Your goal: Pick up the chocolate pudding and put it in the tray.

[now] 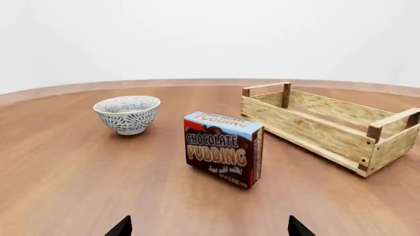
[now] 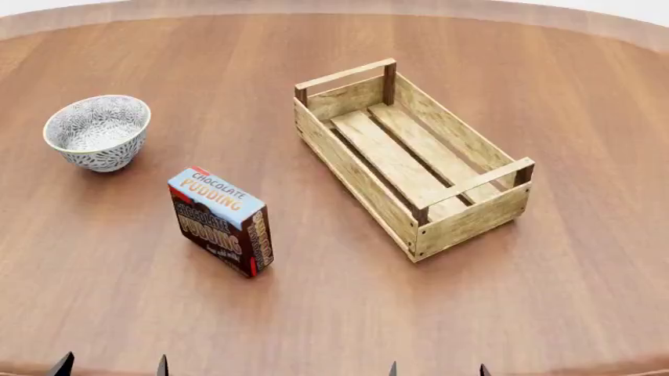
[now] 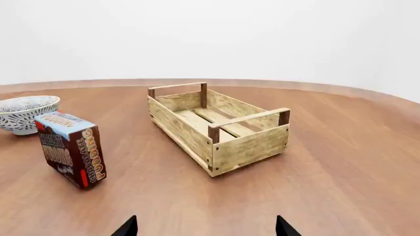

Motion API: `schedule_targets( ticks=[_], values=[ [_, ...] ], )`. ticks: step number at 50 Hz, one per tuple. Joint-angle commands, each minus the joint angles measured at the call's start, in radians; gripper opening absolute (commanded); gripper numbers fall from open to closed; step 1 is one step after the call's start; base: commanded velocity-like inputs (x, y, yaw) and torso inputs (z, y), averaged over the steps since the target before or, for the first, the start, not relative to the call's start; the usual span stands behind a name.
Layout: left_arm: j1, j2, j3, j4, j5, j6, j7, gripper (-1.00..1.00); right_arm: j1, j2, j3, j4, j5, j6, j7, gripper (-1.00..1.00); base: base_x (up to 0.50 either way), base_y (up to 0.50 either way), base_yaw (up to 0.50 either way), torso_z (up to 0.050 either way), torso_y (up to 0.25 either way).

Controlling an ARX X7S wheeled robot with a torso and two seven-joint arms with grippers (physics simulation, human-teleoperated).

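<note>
The chocolate pudding (image 2: 222, 221) is a small carton standing on edge on the wooden table, light-blue top, dark brown front with orange lettering. It also shows in the left wrist view (image 1: 223, 147) and the right wrist view (image 3: 71, 147). The tray (image 2: 410, 153) is an empty light-wood slatted crate to the pudding's right; it also shows in the left wrist view (image 1: 328, 125) and the right wrist view (image 3: 213, 125). My left gripper (image 2: 110, 366) and right gripper (image 2: 437, 370) are open and empty at the table's near edge, well short of the pudding; only their fingertips show.
A grey-white patterned bowl (image 2: 97, 131) stands behind and left of the pudding, also seen in the left wrist view (image 1: 128, 114). The round wooden table (image 2: 313, 313) ends in a curved rim at the back; beyond it is a white wall.
</note>
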Motion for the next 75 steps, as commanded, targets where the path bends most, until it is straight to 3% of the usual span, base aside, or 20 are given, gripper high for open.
schedule_targets(
  ticks=[1, 24, 75],
  values=[
    [0.004, -0.013, 0.015, 0.011, -0.013, -0.007, -0.015, 1.00, -0.002, 0.009, -0.013, -0.006, 0.009, 0.004, 0.013, 1.00, 0.00, 0.00, 0.00, 0.000, 0.000],
    [0.110, -0.077, 0.090, 0.265, -0.037, -0.043, -0.084, 1.00, -0.123, 0.078, -0.111, -0.319, 0.037, 0.041, 0.072, 1.00, 0.00, 0.00, 0.00, 0.000, 0.000],
    [0.117, -0.138, 0.155, 0.293, -0.085, -0.039, -0.133, 1.00, -0.072, 0.129, -0.163, -0.216, 0.093, 0.001, 0.140, 1.00, 0.25, 0.00, 0.00, 0.000, 0.000]
  ],
)
